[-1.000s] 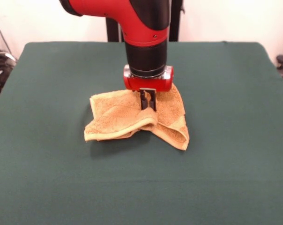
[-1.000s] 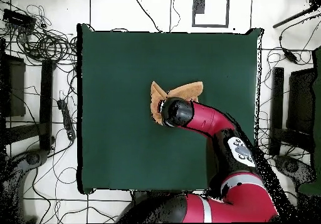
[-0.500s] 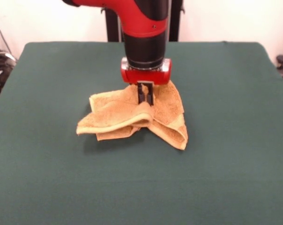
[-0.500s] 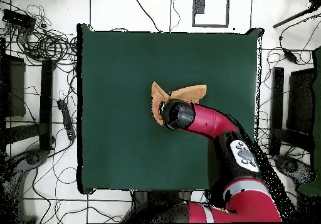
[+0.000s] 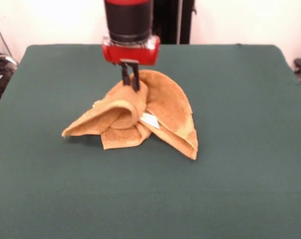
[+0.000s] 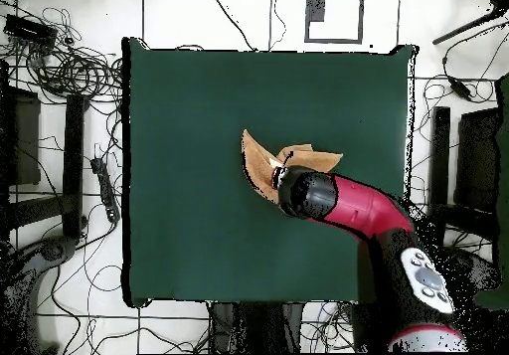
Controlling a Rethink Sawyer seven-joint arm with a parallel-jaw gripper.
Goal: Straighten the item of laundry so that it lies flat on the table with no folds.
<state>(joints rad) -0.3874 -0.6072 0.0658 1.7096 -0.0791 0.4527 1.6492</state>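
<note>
The item of laundry (image 5: 163,112), a mustard-yellow terry towel, lies crumpled and folded near the middle of the green table (image 5: 240,189). A white tag (image 5: 150,120) shows between its layers. My gripper (image 5: 131,82) is shut on a fold of the towel and holds it lifted, so the cloth drapes down to the left and right. In the overhead view the arm's end (image 6: 303,193) covers part of the towel (image 6: 260,159), and the gripper itself is hidden.
Cables and stands (image 6: 80,73) lie on the floor around the table (image 6: 189,102). The table's edges are far from the towel on all sides.
My gripper has risen and moved toward the picture's left in the front view, pulling the pinched fold up. The towel's left corner has spread outward, and the white tag has come into sight.
</note>
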